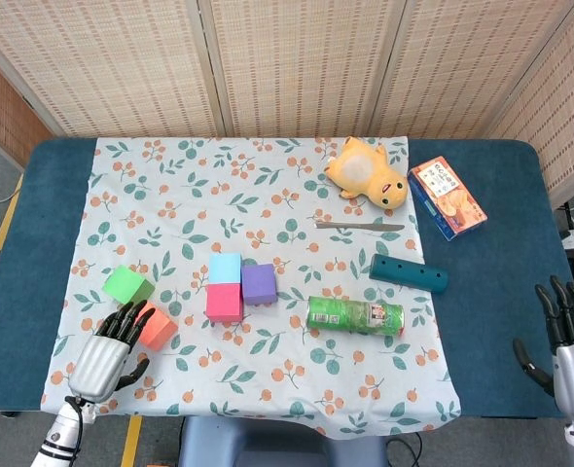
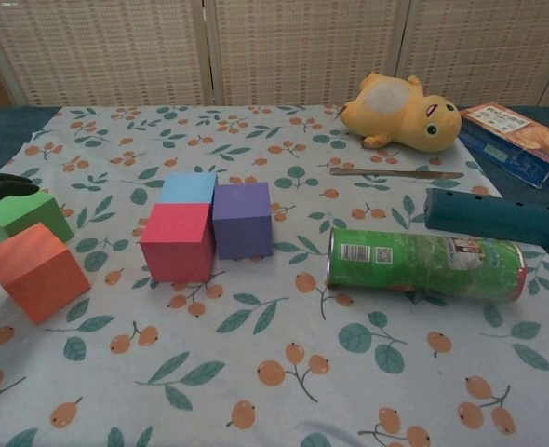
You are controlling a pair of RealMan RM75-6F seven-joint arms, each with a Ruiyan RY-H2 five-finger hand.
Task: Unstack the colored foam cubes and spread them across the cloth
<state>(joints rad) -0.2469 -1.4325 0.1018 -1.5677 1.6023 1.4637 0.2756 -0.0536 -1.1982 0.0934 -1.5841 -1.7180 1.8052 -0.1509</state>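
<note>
Flanking the purple cube [image 1: 259, 283]: green can [image 1: 355, 316] (lying sideways), pink cube [image 1: 224, 303]; both hands spread, empty.

Left hand [image 1: 105, 352], lower left of head view: silver-grey metallic palm shell, black segmented fingers [image 1: 128, 316], white-and-black wrist section below. Right hand [image 1: 567, 342], lower right: same silver body, black fingers. Chest view shows only black fingertips [image 2: 3, 184] at left edge.
</note>
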